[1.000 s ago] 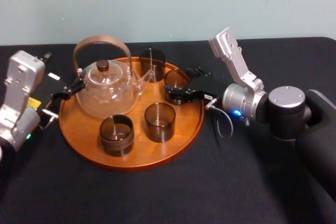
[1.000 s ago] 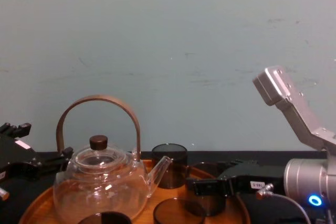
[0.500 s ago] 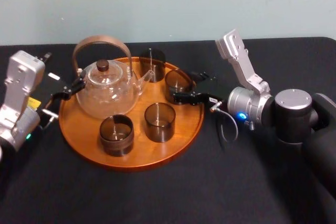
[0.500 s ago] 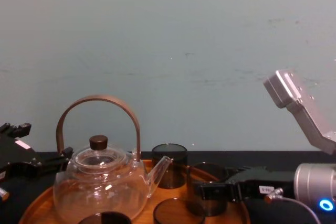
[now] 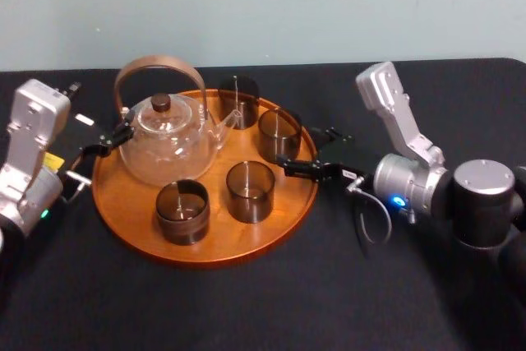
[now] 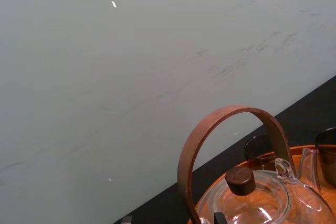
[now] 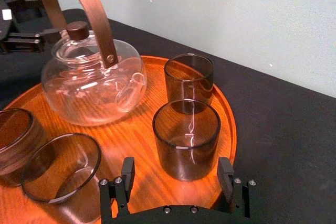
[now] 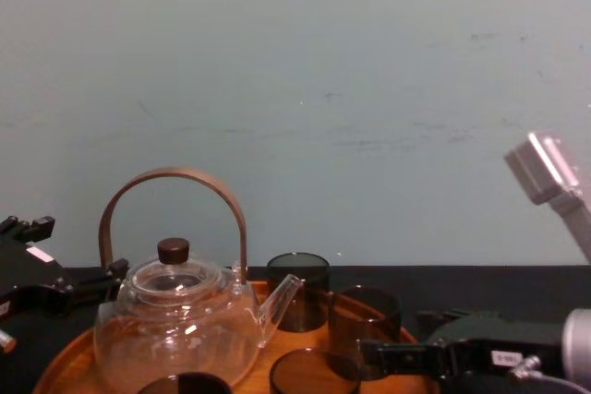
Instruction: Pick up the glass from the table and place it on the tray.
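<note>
I judge the placing done. The glass (image 7: 186, 140) stands upright on the tray (image 7: 142, 145), just ahead of my right gripper (image 7: 176, 170), whose jaws are spread wide, empty and clear of it. Only backing off over the worktop (image 5: 246, 310) remains. The left gripper (image 5: 105, 142) idles beyond the teapot (image 5: 164, 150), well apart from those jaws.

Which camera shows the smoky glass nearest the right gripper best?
The right wrist view: the glass stands close and whole on the tray, just ahead of the open right gripper. The head view shows it smaller, from above; the chest view shows its side, lower part hidden by the gripper.
</note>
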